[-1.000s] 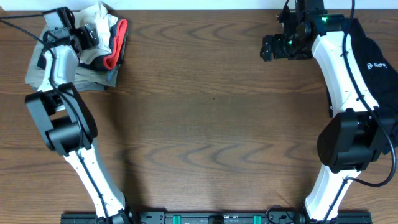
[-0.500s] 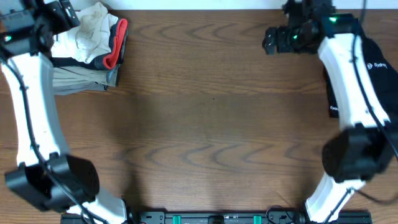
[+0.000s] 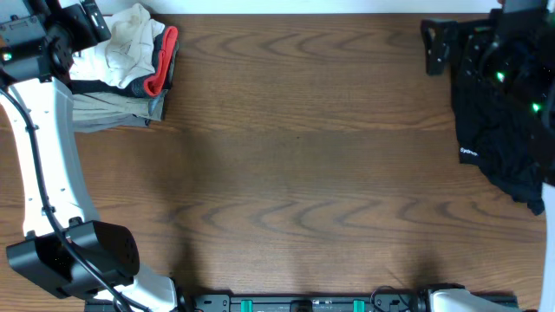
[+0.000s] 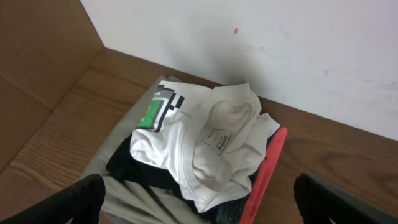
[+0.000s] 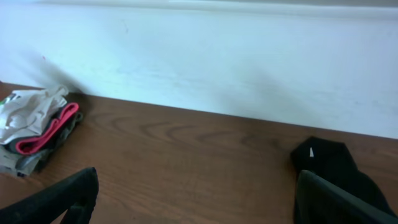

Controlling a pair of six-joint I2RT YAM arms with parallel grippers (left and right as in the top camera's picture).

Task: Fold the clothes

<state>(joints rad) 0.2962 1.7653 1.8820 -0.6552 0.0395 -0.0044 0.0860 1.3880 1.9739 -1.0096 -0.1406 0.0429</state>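
The right claw [image 3: 436, 45], spread and empty, has swung out to the black top [image 3: 503, 130] at the bench's [image 3: 303, 173] right edge, so the left claw [image 4: 199, 193], likewise spread and empty, is nearer, poised directly above the white T-shirt [image 4: 205, 137] bunched atop the far-left stack [image 3: 113, 108].

Soft, even light fell from above, leaving only faint shadows on the table [image 3: 295, 156]. Beyond the left fingers [image 4: 68, 202] and the right fingers [image 5: 62, 199], both dark and out of focus, the wall [image 4: 280, 43] glowed pale and slightly washed out. Overhead, the right gripper [image 3: 438, 43] looked blurred, and the black top [image 3: 499, 130] beside it lost its folds in darkness.
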